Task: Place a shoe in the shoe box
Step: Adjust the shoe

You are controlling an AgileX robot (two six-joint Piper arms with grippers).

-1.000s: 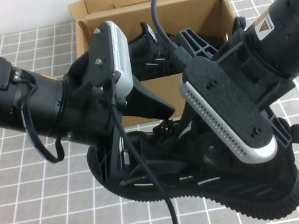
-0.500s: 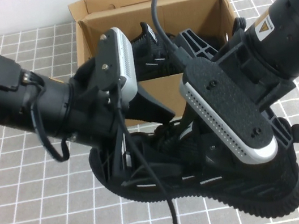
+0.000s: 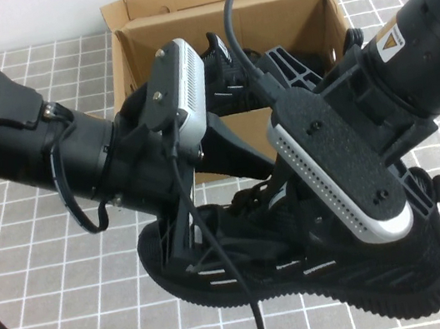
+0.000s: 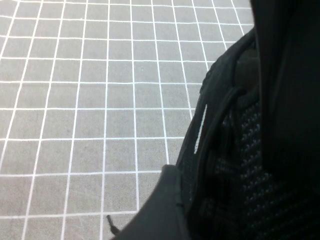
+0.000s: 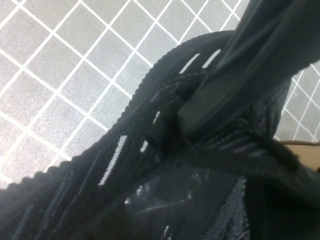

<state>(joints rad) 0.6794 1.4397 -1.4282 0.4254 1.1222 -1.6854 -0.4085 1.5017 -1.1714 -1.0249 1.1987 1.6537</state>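
High view angled down over table; both wrist views very close on shoe [image 3: 305, 268] (shared).

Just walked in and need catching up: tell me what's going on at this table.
Both arms are working on a black shoe held up in the air in front of an open cardboard box on the checked tablecloth. The right hand is closed on the shoe around its laced opening. The left hand is near the shoe's middle with its fingers spread wide around it. A second black shoe already lies inside the box. The gripped shoe is not in the box yet.
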